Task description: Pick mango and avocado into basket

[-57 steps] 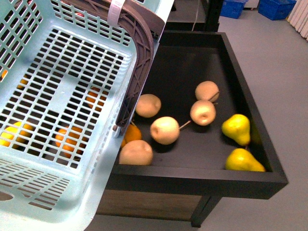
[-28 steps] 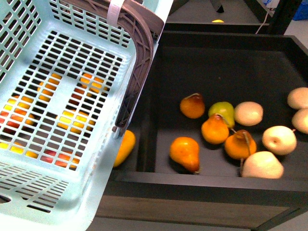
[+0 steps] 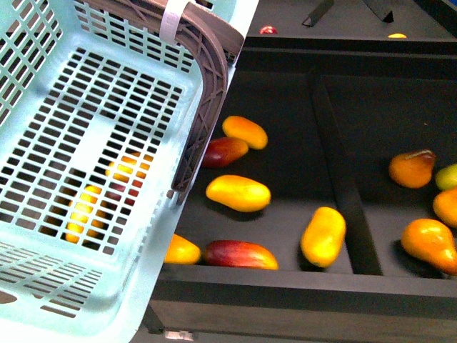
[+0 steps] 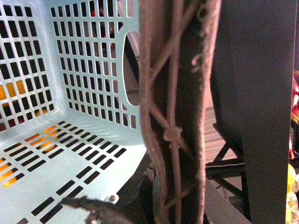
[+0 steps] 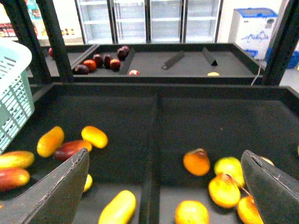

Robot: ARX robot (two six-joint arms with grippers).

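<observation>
a shop, laid out like a supermarket produce section. a black table (image 3: 285, 282) with raised rims and a divider holds loose mangoes (image 3: 238, 193) near its centre and pears (image 3: 428, 243) at three o'clock. a pale turquoise shopping basket (image 3: 93, 143) fills the nine o'clock side. beyond a second table (image 5: 196, 66) carrying dark red fruit (image 5: 100, 60) stand glass-door fridges (image 5: 154, 21) and a white chest freezer (image 5: 250, 25).

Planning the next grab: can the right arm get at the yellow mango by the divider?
Probably yes: the mango lies alone and uncovered, and the open right gripper faces it with nothing between. The divider beside it might crowd the grasp.
</observation>
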